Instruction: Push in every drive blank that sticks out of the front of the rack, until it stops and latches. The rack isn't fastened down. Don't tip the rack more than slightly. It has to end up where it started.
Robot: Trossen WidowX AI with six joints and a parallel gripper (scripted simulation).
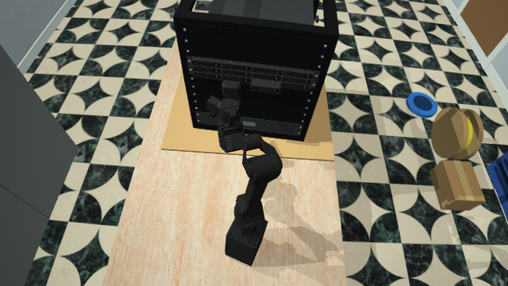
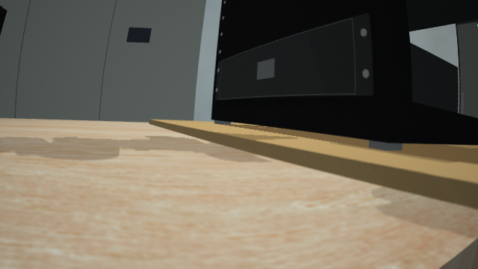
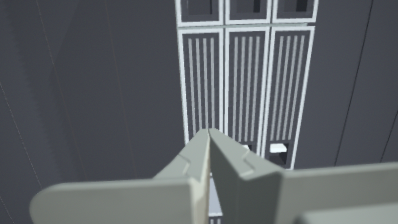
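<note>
The black rack point(image 1: 254, 67) stands on a tan mat at the far end of the wooden table. Rows of drive blanks cross its front. One blank point(image 1: 266, 85) sticks out right of centre in the lowest row. My gripper point(image 1: 230, 84) is shut and empty, up at the rack front, left of that blank. In the wrist view the closed fingertips point(image 3: 209, 132) point at slatted drive blanks point(image 3: 247, 85) lying flush side by side; I cannot tell whether they touch. The exterior view shows the rack's bottom panel point(image 2: 295, 63) and the mat edge point(image 2: 336, 157).
A grey cabinet point(image 1: 24, 159) stands left of the table. On the floor to the right lie a blue bowl point(image 1: 421, 104), a round brown object point(image 1: 456, 133) and a cardboard box point(image 1: 456, 184). The arm's base point(image 1: 246, 238) sits mid-table.
</note>
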